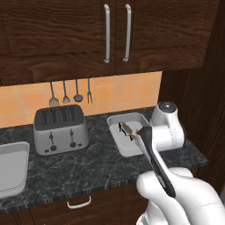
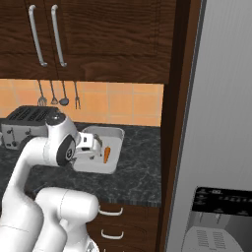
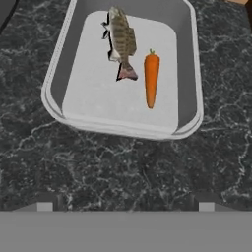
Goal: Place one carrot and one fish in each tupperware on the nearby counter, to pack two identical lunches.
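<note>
The glossy white, rounded robot arm (image 1: 184,193) has bulbous links, a dark circular joint cap (image 2: 65,150), a black strip along one link, and a grey-topped cylindrical joint.

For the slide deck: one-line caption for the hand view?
Hand view: one fish and one carrot lying side by side, apart, in a tupperware on the counter.

A fish (image 1: 126,129) lies in the tupperware (image 1: 115,139) beside the toaster (image 1: 60,129).
</note>
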### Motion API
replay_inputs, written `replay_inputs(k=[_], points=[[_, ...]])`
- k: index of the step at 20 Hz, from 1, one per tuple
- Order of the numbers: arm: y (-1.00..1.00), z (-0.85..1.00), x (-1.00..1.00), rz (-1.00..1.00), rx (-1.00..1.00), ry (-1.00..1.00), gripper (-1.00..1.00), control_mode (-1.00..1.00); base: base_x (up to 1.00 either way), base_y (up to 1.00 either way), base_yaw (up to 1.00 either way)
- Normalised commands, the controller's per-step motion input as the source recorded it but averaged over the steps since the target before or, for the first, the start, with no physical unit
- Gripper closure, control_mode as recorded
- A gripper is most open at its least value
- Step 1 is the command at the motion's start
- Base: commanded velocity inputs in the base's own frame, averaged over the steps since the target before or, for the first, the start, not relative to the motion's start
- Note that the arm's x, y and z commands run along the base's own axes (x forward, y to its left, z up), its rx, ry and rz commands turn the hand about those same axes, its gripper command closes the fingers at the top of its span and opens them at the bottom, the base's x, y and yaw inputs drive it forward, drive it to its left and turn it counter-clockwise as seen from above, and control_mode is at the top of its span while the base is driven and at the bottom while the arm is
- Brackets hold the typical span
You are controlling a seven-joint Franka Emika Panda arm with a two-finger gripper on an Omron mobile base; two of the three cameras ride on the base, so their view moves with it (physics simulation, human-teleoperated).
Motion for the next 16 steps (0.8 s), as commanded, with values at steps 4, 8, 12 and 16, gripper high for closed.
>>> replay_inputs(k=[4, 8, 12, 16], points=[[0.0, 0.48, -0.93, 0.0, 0.0, -0.1, -1.0, -1.0, 0.0, 0.0, 0.0], [0.0, 0.44, -0.66, 0.0, 0.0, -0.15, -1.0, -1.0, 0.0, 0.0, 0.0], [0.0, 0.26, -0.51, 0.0, 0.0, -0.2, -1.0, -1.0, 0.0, 0.0, 0.0], [0.0, 0.0, -0.68, 0.0, 0.0, -0.18, -1.0, 1.0, -0.25, 0.0, 0.0]])
